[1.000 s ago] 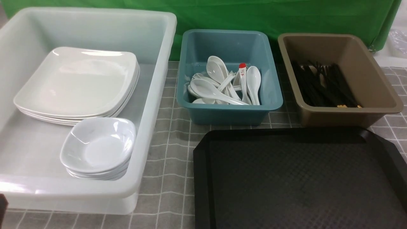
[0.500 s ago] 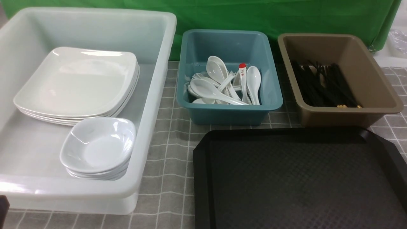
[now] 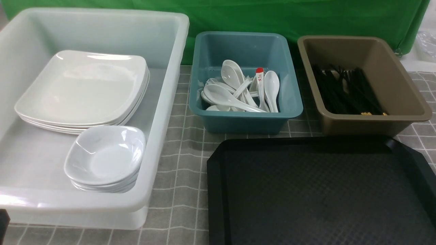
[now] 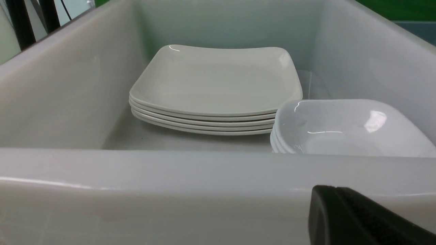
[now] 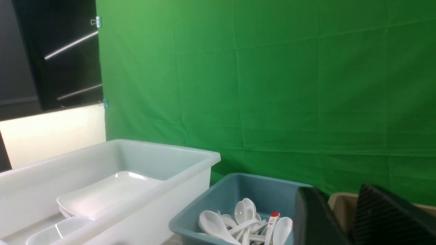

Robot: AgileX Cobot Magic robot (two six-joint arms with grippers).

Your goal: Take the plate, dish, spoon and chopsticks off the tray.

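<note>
Your left gripper (image 4: 361, 217) appears as one black, matte finger at the edge of the left wrist view; its jaws are closed and nothing is seen held. Just beyond it stands the near wall of a translucent white plastic bin (image 4: 170, 177), smooth and slightly glossy. Inside, farther from the gripper, sits a stack of large glossy white rounded-square plates, the top plate (image 4: 214, 80) shallow and wide; nearer, beside that stack, lies a stack of small pale rounded-square dishes (image 4: 344, 129) with deeper bowls. Your right gripper (image 5: 344, 217) shows two dark fingers, one with a fine ribbed pad, set apart with a gap between them and nothing in that gap. Beyond it is a teal plastic tub (image 5: 218, 207) holding glossy white soup spoons with deep oval bowls; take one such spoon (image 3: 221, 95) as typical. One spoon has a red-tipped handle (image 3: 259, 70) with small red marks below the tip, too small for you to read. A brown plastic tub (image 3: 395, 85) holds thin, straight black chopsticks (image 3: 344, 92), a few with pale tips. Only the left gripper's dark tip shows in the front view, where the black tray (image 3: 316, 194), rectangular with clipped corners, a raised rim and a fine diamond texture, rests on a grey checked cloth (image 3: 180, 149) in front of the teal and brown tubs. A green fabric backdrop (image 5: 272, 85), faintly creased, hangs behind.
</note>
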